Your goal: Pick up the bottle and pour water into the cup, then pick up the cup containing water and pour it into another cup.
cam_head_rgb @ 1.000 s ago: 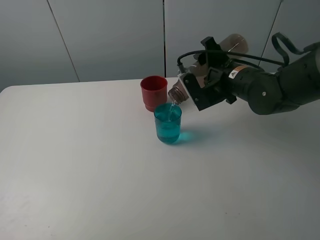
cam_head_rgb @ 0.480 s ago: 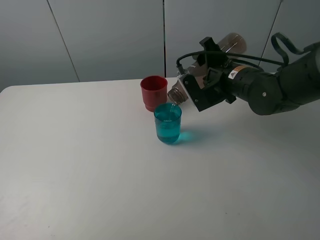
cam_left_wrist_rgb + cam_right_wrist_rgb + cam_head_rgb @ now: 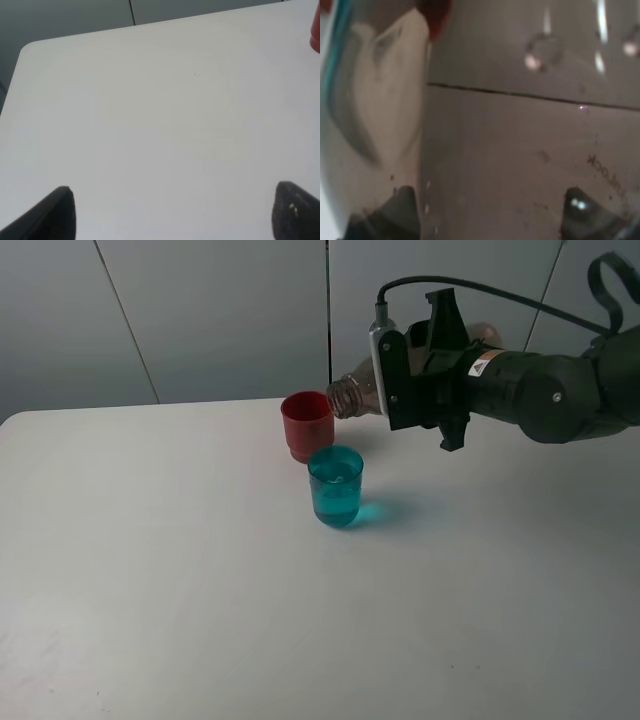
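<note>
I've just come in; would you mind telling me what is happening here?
The right claw is shut on the smoky bottle, held almost level in the air with its open neck toward the cups; no stream shows. The teal cup stands on the table with water in it, and the red cup stands just behind it. The left claw hangs open over the tabletop, holding nothing.
</note>
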